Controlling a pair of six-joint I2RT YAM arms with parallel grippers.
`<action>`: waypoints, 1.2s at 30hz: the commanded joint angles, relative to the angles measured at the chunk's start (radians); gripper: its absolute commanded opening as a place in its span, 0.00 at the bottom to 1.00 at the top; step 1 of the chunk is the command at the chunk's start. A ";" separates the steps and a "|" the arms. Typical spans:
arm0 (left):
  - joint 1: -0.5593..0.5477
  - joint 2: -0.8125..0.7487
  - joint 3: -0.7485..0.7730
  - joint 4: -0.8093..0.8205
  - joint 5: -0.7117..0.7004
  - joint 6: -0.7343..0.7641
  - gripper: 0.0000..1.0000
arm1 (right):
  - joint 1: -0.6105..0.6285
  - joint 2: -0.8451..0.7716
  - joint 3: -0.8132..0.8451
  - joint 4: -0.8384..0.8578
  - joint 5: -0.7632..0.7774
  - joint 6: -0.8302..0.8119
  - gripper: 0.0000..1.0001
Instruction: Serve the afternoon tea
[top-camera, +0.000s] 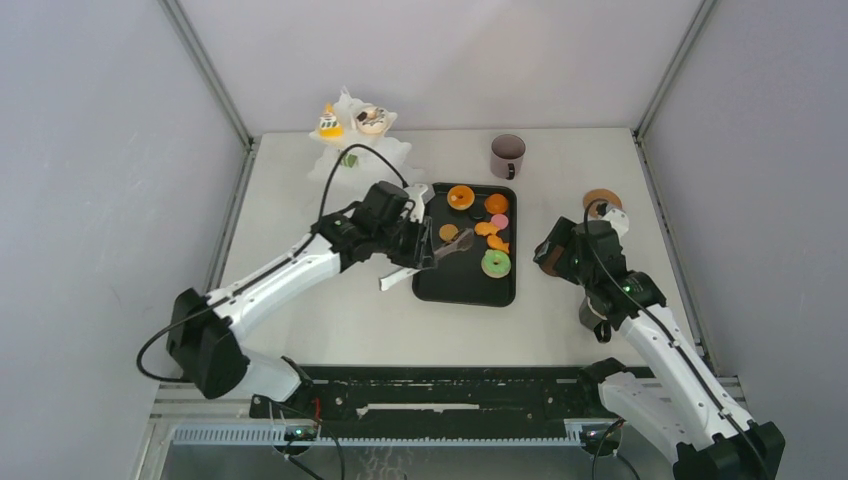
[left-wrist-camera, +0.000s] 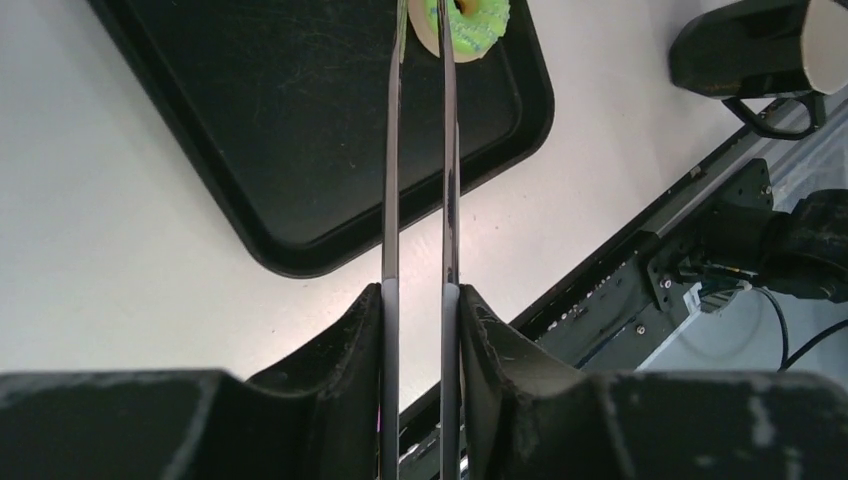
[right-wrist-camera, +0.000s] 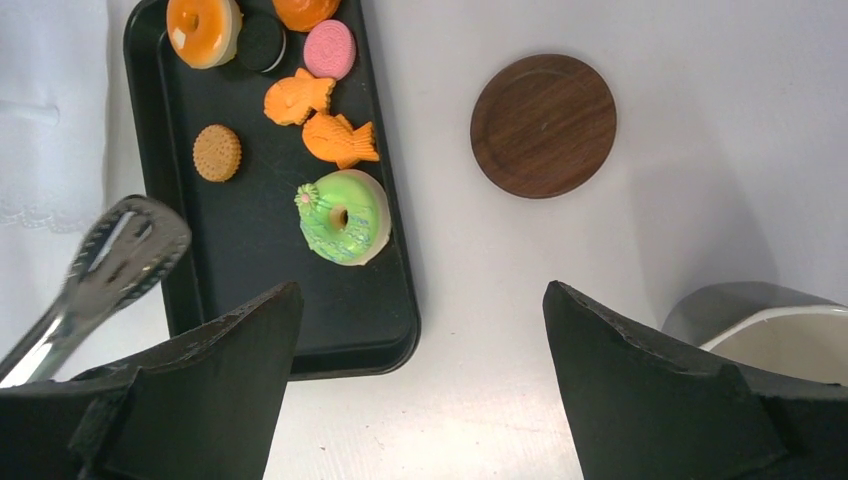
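Tongs (right-wrist-camera: 112, 255) above bare tray (right-wrist-camera: 262, 270), green doughnut (right-wrist-camera: 358, 228) nearby

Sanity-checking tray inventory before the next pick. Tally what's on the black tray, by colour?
On the black rectangular tray:
Orange toy pastries: 4
Pink round cookie: 1
Green iced doughnut: 1
Brown round biscuit: 1
Black sandwich cookie: 1
Total: 8

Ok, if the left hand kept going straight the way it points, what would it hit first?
Probably the green doughnut on the black tray: the tongs in the left hand aim straight at it, though their height above it is unclear.
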 joint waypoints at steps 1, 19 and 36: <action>-0.017 0.069 0.045 0.124 0.031 -0.095 0.35 | -0.005 -0.019 0.008 -0.006 0.024 0.007 0.98; -0.034 0.268 0.143 0.147 0.073 -0.110 0.47 | -0.011 0.016 0.008 0.015 0.008 -0.004 0.98; -0.073 0.346 0.230 -0.008 0.058 -0.023 0.49 | -0.024 0.029 0.007 0.026 -0.004 -0.013 0.98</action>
